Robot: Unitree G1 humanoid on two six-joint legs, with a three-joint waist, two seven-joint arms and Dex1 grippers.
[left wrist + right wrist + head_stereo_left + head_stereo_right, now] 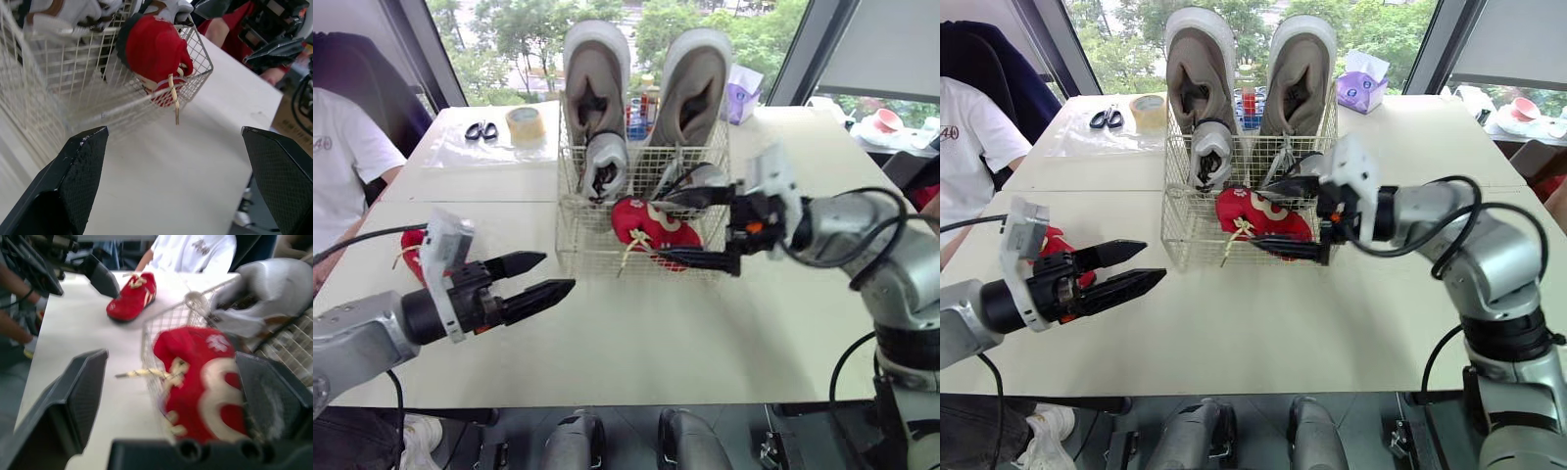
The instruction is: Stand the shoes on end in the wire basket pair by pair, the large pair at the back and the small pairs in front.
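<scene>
**Right hand straddled the red shoe at the basket's front**

The right hand (662, 228) was at the front of the white wire basket (587, 250). Its two black fingers were spread wide, one above and one below the small red shoe with cream laces (205, 377), and not clamped on it. That shoe lay tilted in the front of the basket, toward the robot's right, with a lace dangling through the wire. Behind it the small white-and-grey pair (605, 162) stood on end. At the back, the large taupe pair (595, 78) stood upright.

Over on the left, the left hand (558, 271) hovered above the pale bench (636, 333), fingers apart and empty, short of the basket. Just behind it a second red shoe (132, 301) lay on the bench, near a person in a white shirt (342, 147).
</scene>
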